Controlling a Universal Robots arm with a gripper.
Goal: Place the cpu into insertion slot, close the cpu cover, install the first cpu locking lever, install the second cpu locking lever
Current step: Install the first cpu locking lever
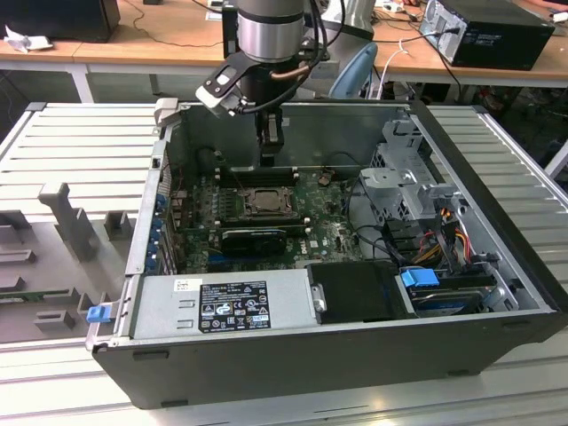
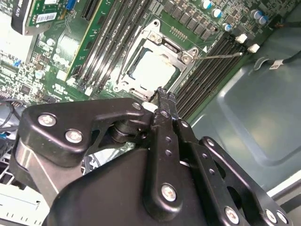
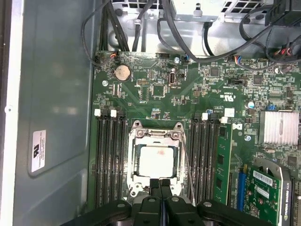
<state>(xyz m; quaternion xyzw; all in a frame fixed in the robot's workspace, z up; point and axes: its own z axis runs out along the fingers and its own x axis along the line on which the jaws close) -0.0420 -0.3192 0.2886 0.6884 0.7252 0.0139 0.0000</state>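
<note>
Tool, fingers together and empty, is hovering at the slot's edge. Cpu is sitting in the slot, cover lying over it. One lever is apparently standing unlatched, so locking seems left.

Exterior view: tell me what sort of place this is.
Probably a robotics or electronics lab: an opened computer case lies on a slatted metal table, a robot arm reaches into it, and wooden desks strewn with cables stand behind.
</note>
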